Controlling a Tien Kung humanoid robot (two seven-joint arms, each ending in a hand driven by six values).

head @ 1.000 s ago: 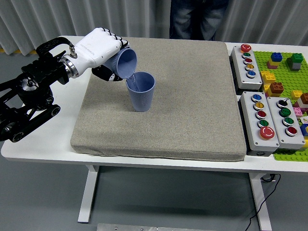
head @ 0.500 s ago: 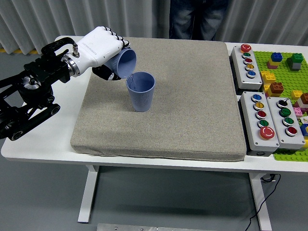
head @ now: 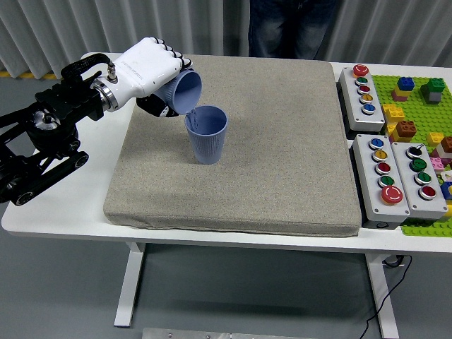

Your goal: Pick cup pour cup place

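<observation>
Just below the left hand point(head: 145, 67), which is clamped on a tilted blue cup point(head: 182, 90), stands the upright cup point(head: 206, 133); their rims nearly touch, so a nudge could topple it or spill.

This looks like a robotics lab or test room: a white height-adjustable table point(head: 63, 212) carries a grey foam mat point(head: 275, 162), three push-button control boxes point(head: 363, 89) and a green building-brick baseplate point(head: 417, 92), with pale pleated curtains point(head: 63, 28) behind and a grey floor point(head: 63, 289).
</observation>
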